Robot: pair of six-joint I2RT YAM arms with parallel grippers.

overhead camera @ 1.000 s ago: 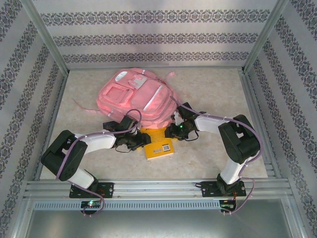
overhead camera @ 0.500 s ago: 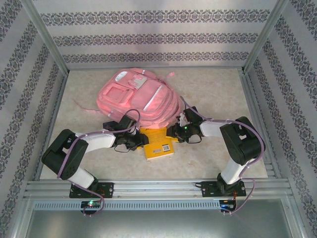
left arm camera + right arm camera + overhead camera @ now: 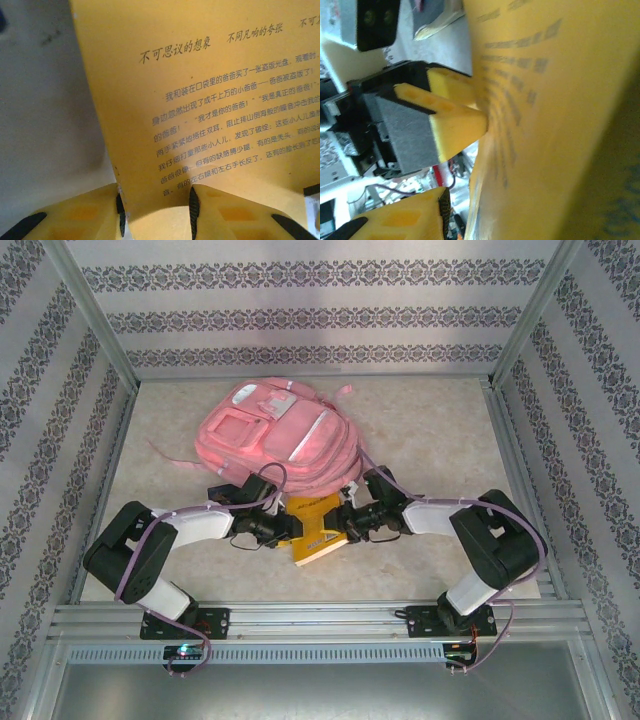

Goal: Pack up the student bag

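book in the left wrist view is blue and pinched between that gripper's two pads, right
Not quite. The book is yellow, not blue, as the left wrist view shows. Nor is it pinched: the two pads of the left gripper stand part open at its edge.

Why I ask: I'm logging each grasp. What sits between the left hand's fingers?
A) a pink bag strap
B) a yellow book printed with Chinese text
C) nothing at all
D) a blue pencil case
B: in the left wrist view the yellow book, its printed lines legible, runs down between the two fingers of the left hand.
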